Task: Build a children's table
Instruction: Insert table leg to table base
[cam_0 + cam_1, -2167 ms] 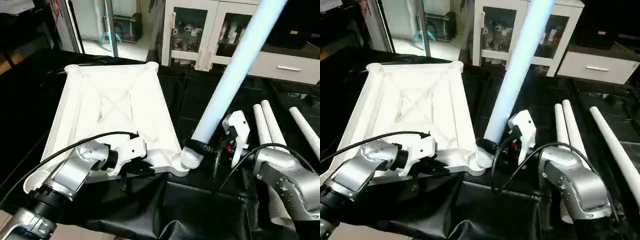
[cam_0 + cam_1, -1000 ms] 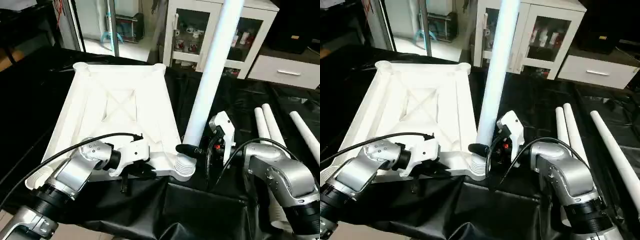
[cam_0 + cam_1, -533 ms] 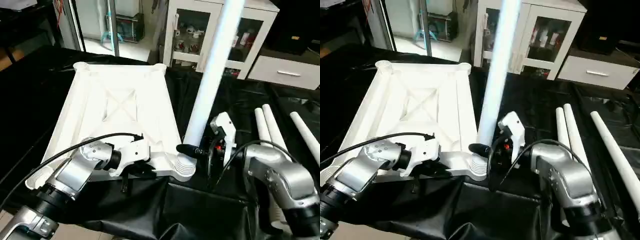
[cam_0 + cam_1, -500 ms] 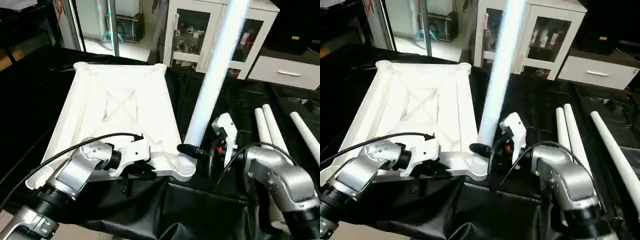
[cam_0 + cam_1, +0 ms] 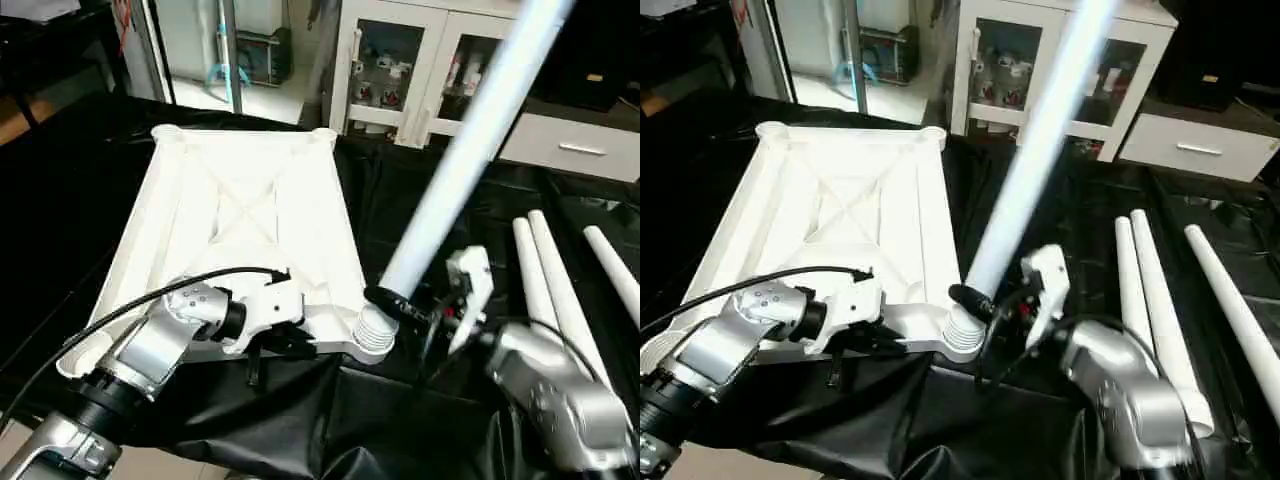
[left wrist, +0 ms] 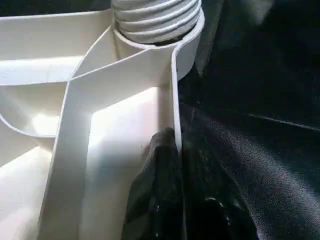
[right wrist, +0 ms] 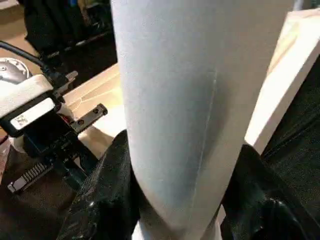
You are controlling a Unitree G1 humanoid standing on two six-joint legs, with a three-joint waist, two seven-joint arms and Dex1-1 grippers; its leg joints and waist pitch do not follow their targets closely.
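Seating a leg (image 5: 470, 140) in the near right corner socket (image 5: 375, 335) of the table top (image 5: 245, 225); leg gripped low by the right gripper (image 5: 398, 302), just above its threaded end.

Handling, as a judgement: hollow white plastic tube, light, stiff, smooth enough to slip in a loose grip. Long, so it levers hard about its base; a hold near the thread gives best control of the seat, little over the free end. The top is a ribbed moulding, light enough to skid on the black cloth (image 5: 330, 420) unless pinned. Its thin edge wall is the natural place to pinch.

Jaws: right jaws are closed on the leg, one finger on either side of the tube, as the right wrist view shows. Left gripper (image 6: 172, 165) nearly closed, pinching the near edge wall of the top just beside the socket, steadying it.

Position: top lies underside up on the cloth-covered surface, X-brace showing, long axis running away from the robot. Leg's threaded end (image 6: 155, 17) sits in the socket mouth, several turns of thread exposed, so not screwed home.

Axis: leg is not upright. It leans up, away and toward the robot's right, top running out of frame. Needs to come square to the top before the thread will run cleanly, I'd judge.

Three spare legs (image 5: 545, 275) lie on the cloth to the right, roughly parallel, pointing away.
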